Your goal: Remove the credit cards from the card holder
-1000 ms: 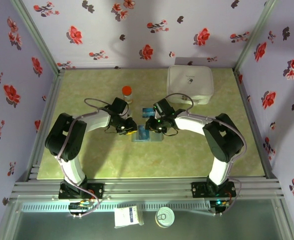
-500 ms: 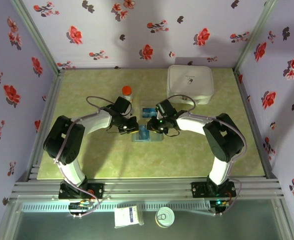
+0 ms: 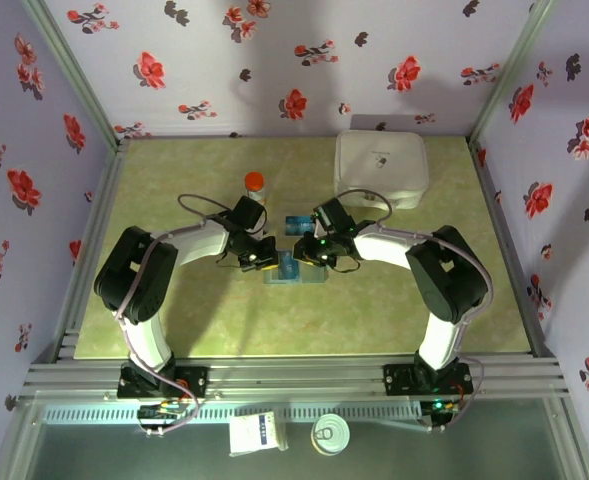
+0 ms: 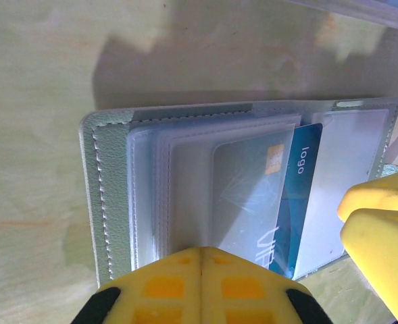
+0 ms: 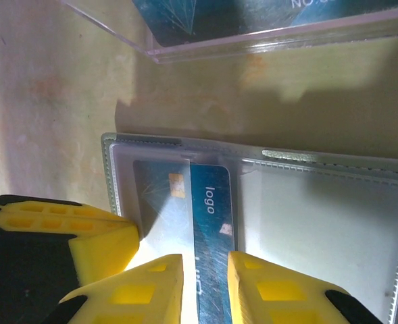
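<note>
Two jobs: left jaws clamp the card holder (image 4: 107,202), pinning it; right jaws sit narrow astride the blue card (image 5: 209,219), grip unclear. Best drawn straight out, slowly.

Green table (image 3: 174,180) carries card holder (image 3: 294,272), white case (image 3: 381,168), orange-capped bottle (image 3: 255,186).

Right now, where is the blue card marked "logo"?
In the right wrist view the blue card lies partly under a clear sleeve of the card holder, in the gap between the fingertips of the right gripper.
</note>
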